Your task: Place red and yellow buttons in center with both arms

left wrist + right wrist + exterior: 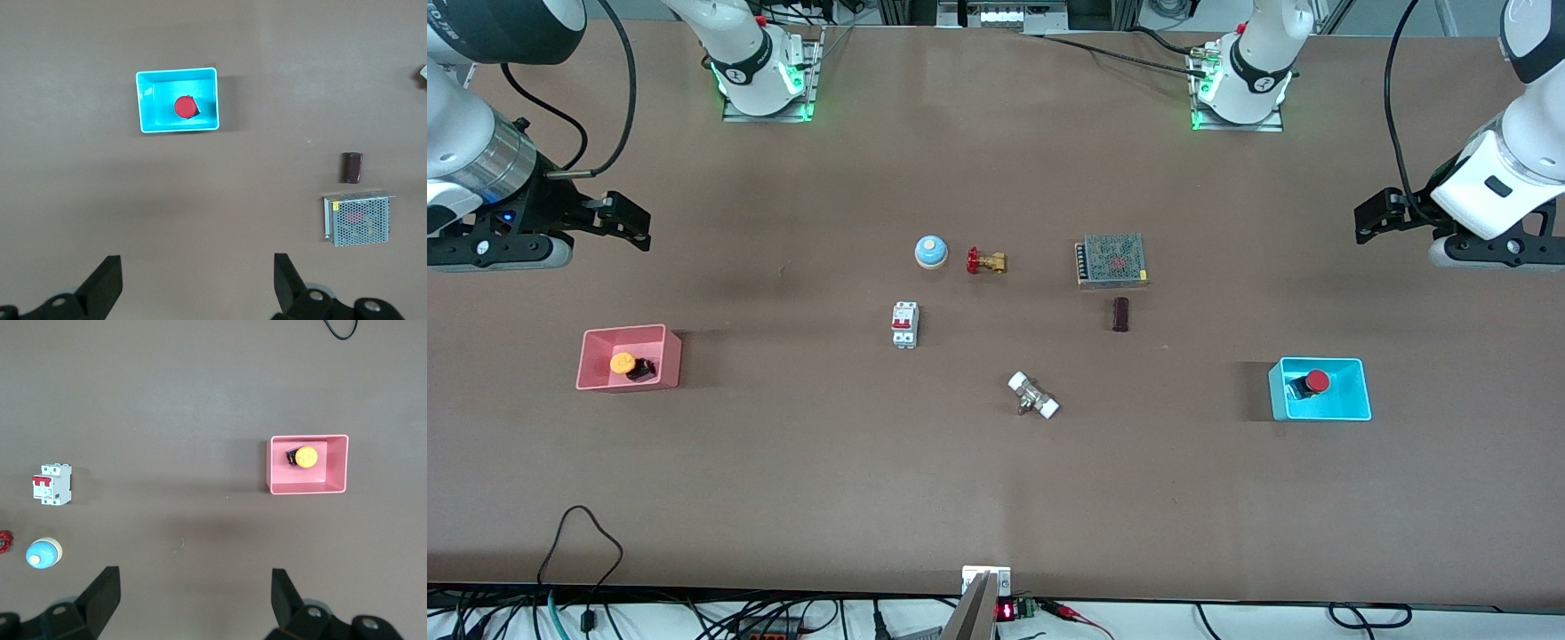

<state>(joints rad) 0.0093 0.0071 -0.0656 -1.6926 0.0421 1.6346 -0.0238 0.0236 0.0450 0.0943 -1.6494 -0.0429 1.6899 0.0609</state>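
Note:
The yellow button (624,364) lies in the pink bin (627,330) toward the right arm's end of the table; it also shows in the right wrist view (306,457). The red button (1316,382) sits in the cyan bin (1320,416) toward the left arm's end; it also shows in the left wrist view (184,107). My right gripper (636,222) is open and empty, held high over bare table beside the pink bin (308,487). My left gripper (1369,218) is open and empty, held high over bare table beside the cyan bin (177,128). The brown tabletop centre (978,338) lies between them.
Around the centre lie a blue dome bell (930,252), a brass valve with a red handwheel (985,261), a white circuit breaker (905,324), a metal mesh box (1112,260), a small dark block (1120,314) and a white-ended fitting (1033,396).

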